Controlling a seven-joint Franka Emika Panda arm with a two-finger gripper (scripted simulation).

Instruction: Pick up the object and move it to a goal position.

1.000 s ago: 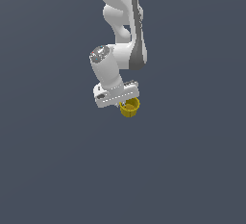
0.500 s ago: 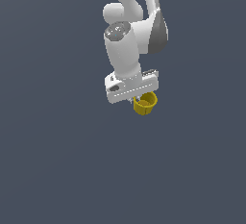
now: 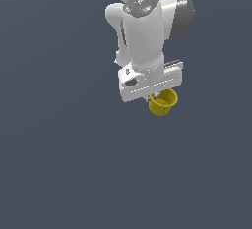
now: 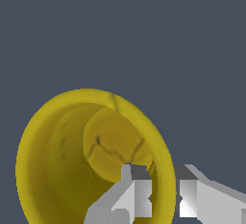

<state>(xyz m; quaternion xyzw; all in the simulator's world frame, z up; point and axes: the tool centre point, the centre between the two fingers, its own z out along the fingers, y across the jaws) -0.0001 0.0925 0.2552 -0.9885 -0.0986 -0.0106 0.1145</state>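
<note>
The object, a small yellow cup [image 3: 163, 103], hangs just under the white gripper bar in the exterior view, held off the ground. My gripper [image 3: 156, 95] is shut on the cup's rim. In the wrist view the cup [image 4: 62, 155] fills the lower left of the frame, hollow side facing the camera. One finger [image 4: 129, 194] sits inside the cup and the other finger sits outside it, with the wall pinched between them, so my gripper [image 4: 163, 196] clamps the rim. The fingertips are mostly hidden by the bar in the exterior view.
The white and grey arm [image 3: 147, 21] rises above the gripper toward the exterior view's upper edge. A plain dark grey-blue surface [image 3: 59, 164] surrounds everything. No goal marker shows in either view.
The arm has carried the cup toward the exterior view's right and slightly up, and the arm looks larger, closer to the camera. The grip on the cup is unchanged.
</note>
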